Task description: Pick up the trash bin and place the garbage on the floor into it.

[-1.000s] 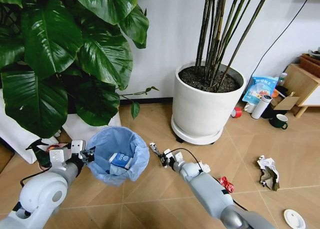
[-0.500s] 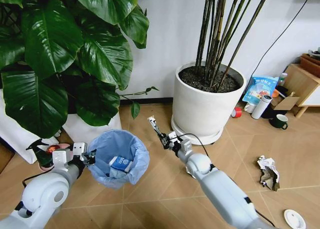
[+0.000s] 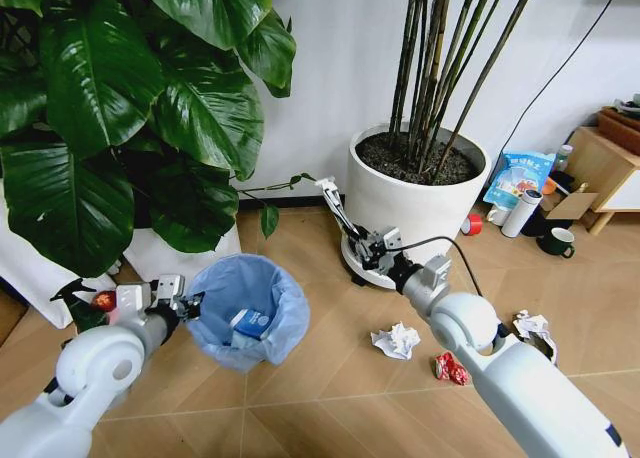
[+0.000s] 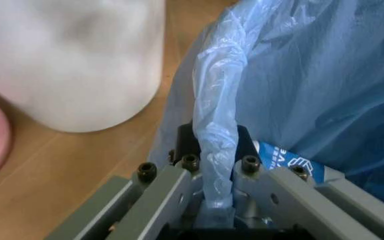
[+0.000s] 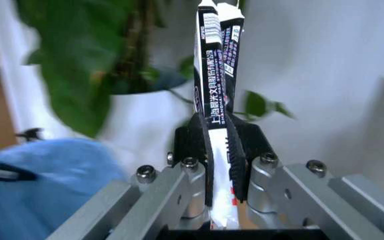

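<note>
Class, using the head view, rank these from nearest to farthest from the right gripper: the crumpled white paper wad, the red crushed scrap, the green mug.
From the right gripper:
1. Crumpled white paper wad, on the floor just below it.
2. Red crushed scrap, slightly farther right.
3. Green mug, far right by the shelf.

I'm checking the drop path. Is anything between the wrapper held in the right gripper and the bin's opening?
Nothing visible blocks it. The right gripper holds a flat wrapper up in front of the white plant pot. The trash bin, clamped at its rim by the left gripper, sits open to its left across bare floor.
</note>
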Robot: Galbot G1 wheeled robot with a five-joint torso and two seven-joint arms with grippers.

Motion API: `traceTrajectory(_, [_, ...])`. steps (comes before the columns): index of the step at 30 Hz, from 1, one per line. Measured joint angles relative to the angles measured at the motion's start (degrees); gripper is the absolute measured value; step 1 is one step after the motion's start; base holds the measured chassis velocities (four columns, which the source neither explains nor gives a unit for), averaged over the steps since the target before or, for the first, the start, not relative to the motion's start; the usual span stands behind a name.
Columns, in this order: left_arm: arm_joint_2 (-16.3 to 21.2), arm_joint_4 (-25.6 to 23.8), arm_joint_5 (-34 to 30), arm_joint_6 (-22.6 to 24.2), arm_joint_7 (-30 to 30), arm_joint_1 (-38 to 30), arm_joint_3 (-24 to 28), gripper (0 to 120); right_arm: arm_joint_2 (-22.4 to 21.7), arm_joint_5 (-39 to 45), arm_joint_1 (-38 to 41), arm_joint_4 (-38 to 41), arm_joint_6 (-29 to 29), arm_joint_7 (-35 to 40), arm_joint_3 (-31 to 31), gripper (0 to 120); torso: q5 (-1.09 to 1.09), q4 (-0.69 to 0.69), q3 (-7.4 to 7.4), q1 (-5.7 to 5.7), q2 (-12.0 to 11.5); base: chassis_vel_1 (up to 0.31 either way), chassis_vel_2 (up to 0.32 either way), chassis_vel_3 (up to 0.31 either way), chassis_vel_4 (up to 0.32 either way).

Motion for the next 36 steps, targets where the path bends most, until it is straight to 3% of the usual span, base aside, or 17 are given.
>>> traceTrajectory(6, [-0.02,0.35,-2.45,0.18,-1.03,-2.1,2.25,0,0.35,0.42,3.85,-0.17,0.76,-0.29,-7.46,5,0.0,0.0,0.0,0.0,0.0,0.0,0.0,0.0,0.0])
traceTrajectory(9, [0.21,0.36,-2.97,0.31,-1.33,-2.32,2.6,0,2.74,0.41,8.22,-1.59,1.37,-0.26,-14.16,5,-0.01,0.01,0.0,0.0,0.0,0.0,0.0,0.0,0.0])
traceTrajectory(14, [0.51,0.12,-2.95,0.45,-1.38,-1.9,2.23,0,3.89,0.6,10.71,-2.02,1.01,-0.06,-18.09,5,-0.02,0.02,0.0,0.0,0.0,0.0,0.0,0.0,0.0])
traceTrajectory(20, [0.53,-0.23,-2.87,0.51,-1.51,-1.32,1.56,0,4.42,0.3,11.91,-2.93,0.36,0.45,-20.86,20,-0.02,0.0,0.0,0.0,0.0,0.0,0.0,0.0,0.0])
traceTrajectory(21, [0.52,-0.41,-2.84,0.52,-1.61,-1.03,1.37,0,4.7,-0.01,12.22,-3.45,0.27,0.52,-21.55,30,-0.02,0.01,0.0,0.0,0.0,0.0,0.0,0.0,0.0])
traceTrajectory(28, [0.78,-0.89,-2.73,0.54,-1.68,-0.38,0.77,0,4.69,-0.44,12.43,-3.73,0.18,0.76,-21.98,55,-0.02,0.0,0.0,0.0,0.0,0.0,0.0,0.0,0.0])
traceTrajectory(36, [0.86,-1.2,-2.39,0.43,-1.71,0.04,0.41,0,4.58,-0.37,10.64,-2.69,-1.41,5.4,-17.26,83,-0.01,0.01,0.0,0.0,0.0,0.0,0.0,0.0,0.0])
